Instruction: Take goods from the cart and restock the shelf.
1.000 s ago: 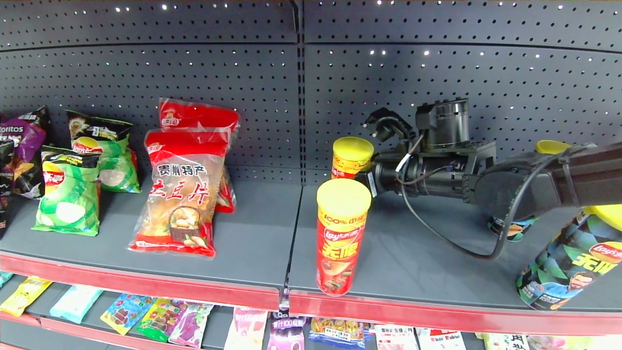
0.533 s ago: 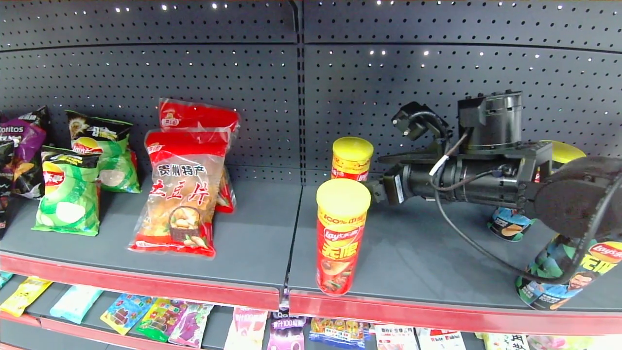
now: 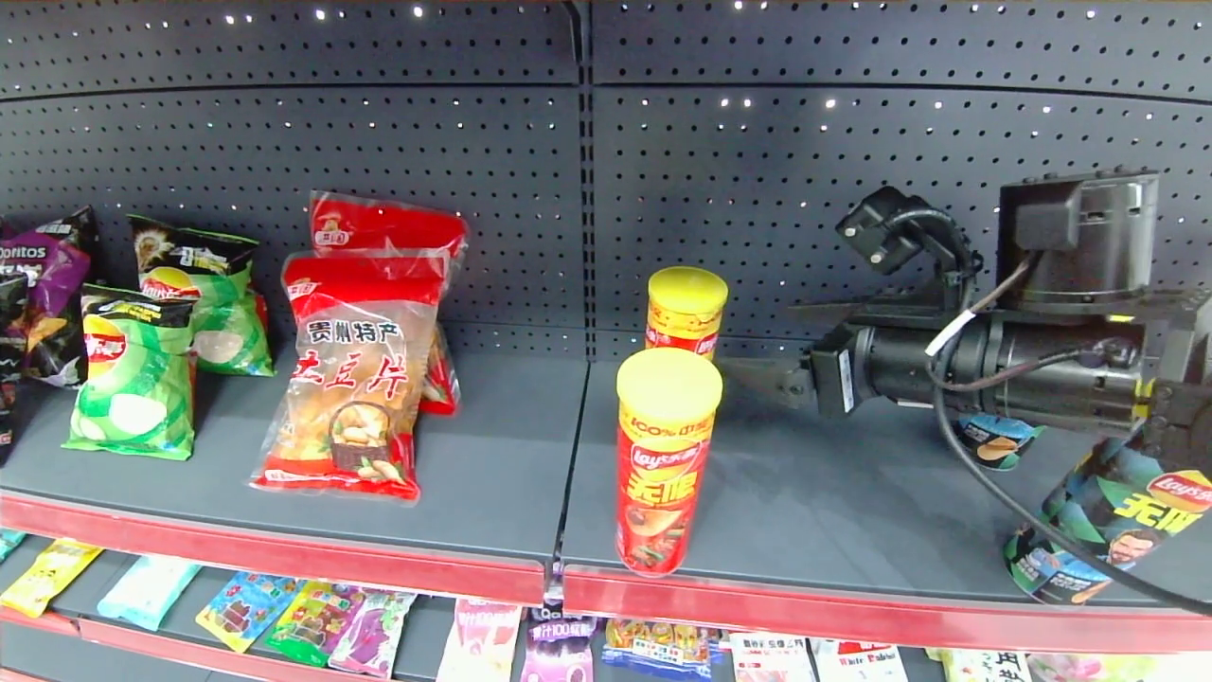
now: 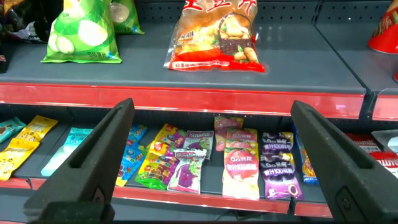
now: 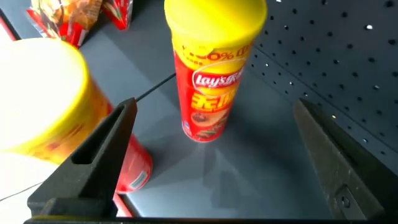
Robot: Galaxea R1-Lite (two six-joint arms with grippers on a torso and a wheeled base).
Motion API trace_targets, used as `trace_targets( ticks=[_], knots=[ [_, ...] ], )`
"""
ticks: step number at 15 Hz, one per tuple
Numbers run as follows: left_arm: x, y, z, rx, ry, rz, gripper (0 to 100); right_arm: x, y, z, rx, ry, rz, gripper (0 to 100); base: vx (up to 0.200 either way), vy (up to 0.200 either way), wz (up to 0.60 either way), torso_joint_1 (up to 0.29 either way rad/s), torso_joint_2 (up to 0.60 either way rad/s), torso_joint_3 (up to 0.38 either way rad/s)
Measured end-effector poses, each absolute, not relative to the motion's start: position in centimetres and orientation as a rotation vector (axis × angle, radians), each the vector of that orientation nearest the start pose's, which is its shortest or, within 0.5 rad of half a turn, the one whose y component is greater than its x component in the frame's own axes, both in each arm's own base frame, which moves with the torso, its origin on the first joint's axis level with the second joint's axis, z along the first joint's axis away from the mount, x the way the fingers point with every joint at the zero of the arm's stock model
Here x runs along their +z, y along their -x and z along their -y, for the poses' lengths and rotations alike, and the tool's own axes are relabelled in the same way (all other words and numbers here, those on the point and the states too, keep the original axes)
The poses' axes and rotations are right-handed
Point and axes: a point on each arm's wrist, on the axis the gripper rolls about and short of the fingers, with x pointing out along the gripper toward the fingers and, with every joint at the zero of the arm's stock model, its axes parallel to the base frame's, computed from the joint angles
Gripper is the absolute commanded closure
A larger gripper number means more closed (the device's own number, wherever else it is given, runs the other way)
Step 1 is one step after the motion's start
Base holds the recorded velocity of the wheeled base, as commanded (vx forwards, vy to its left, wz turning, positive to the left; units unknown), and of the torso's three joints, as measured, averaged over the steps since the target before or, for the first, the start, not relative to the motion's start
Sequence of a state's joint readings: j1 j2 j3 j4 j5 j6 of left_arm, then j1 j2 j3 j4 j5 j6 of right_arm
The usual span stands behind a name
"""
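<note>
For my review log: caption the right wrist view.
Open right end effector facing an upright red chip can on the grey shelf.

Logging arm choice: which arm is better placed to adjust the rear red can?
Likely right: the right gripper hangs open beside the rear red can; the left gripper faces the lower shelf.

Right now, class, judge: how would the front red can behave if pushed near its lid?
The front red can stands tall and narrow near the shelf edge, so it probably tips easily. Being round, it would likely roll afterwards.
</note>
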State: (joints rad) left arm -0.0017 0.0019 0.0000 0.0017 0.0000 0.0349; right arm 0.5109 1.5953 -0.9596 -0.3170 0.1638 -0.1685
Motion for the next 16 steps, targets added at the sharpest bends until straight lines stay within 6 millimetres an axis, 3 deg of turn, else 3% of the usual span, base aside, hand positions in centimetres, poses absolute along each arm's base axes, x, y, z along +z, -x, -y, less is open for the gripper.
trace_targets(
  ticks=[4, 10, 16],
  knots=[
    [7.5, 2.3, 0.0, -0.001, -0.035, -0.004, 0, 23.2, -23.0, -13.6, 0.701, 0.217, -0.237, 0, 0.000, 0.000, 0.00, 0.000, 0.00, 0.000],
    [7.5, 2.3, 0.0, -0.001, -0.036, -0.004, 0, 24.1, -18.0, -12.8, 0.703, 0.230, -0.176, 0, 0.000, 0.000, 0.00, 0.000, 0.00, 0.000],
    [7.5, 2.3, 0.0, -0.002, -0.036, -0.004, 0, 24.2, -14.4, -8.7, 0.627, 0.214, -0.122, 0, 0.000, 0.000, 0.00, 0.000, 0.00, 0.000]
  ],
)
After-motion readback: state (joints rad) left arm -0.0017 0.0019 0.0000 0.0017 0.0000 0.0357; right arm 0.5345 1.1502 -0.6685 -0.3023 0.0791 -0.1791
